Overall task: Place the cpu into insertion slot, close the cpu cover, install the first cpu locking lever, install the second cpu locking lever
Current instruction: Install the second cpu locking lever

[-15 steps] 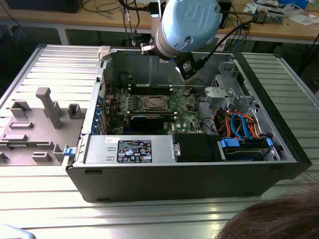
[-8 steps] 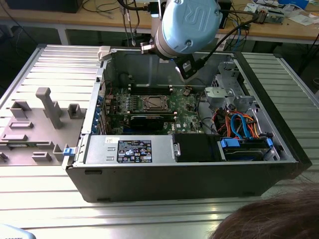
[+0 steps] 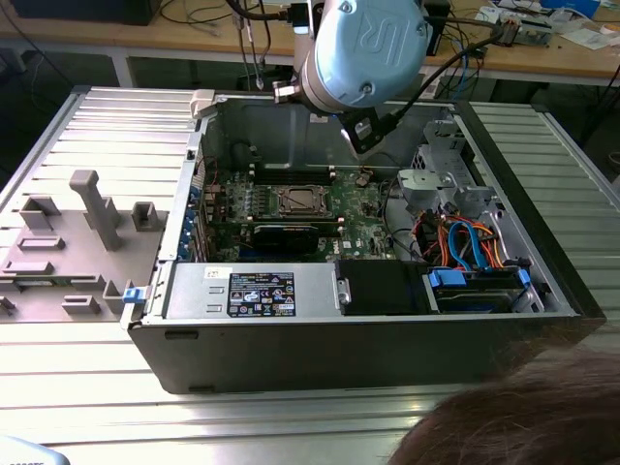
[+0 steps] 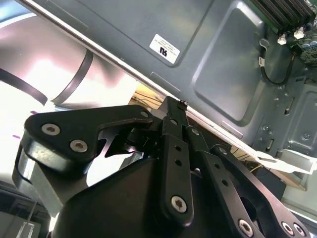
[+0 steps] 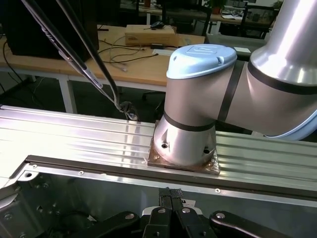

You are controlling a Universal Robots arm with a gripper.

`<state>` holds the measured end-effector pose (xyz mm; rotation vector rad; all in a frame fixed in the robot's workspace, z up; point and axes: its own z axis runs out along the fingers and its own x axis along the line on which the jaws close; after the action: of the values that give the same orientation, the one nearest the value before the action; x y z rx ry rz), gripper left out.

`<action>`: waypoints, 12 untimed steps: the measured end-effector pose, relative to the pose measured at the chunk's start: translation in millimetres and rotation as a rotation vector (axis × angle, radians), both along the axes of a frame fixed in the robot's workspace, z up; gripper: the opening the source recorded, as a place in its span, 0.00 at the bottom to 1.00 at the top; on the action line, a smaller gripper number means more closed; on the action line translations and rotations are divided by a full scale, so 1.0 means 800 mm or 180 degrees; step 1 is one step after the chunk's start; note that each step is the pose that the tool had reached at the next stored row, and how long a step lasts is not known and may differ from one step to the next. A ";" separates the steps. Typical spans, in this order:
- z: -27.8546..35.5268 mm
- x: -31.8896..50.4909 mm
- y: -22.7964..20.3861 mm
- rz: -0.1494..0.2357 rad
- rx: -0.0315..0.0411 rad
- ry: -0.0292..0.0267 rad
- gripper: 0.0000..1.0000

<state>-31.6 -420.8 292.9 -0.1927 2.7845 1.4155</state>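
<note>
Exterior view: the chip (image 3: pixel 299 201) sits in its socket at frame centre; the gripper (image 4: pixel 173 116), clenched empty, hovers above; lever state unclear.

Tool (image 4: pixel 176 106) tips behind the arm (image 3: pixel 363 48) in exterior view

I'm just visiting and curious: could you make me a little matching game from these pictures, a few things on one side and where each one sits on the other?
Things:
1. insertion slot
2. claw
3. grey plastic stand
4. orange and blue cables

Places:
A. on the ribbed table, outside the case at the exterior view's left
B. in the middle of the green board
C. raised by the case's back wall, above the board
D. inside the case, at the exterior view's right

Pairs: 1-B, 2-C, 3-A, 4-D
</note>
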 end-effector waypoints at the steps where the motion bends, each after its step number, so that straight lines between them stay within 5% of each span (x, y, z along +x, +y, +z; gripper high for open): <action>1: 0.0000 0.000 -0.0001 0.0001 0.0013 0.0000 0.11; 6: 0.0000 0.000 -0.0004 0.0004 0.0056 0.0000 0.11; 12: 0.0000 0.000 -0.0006 0.0007 0.0155 0.0000 0.11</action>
<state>-31.6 -421.3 292.9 -0.1951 2.7471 1.4820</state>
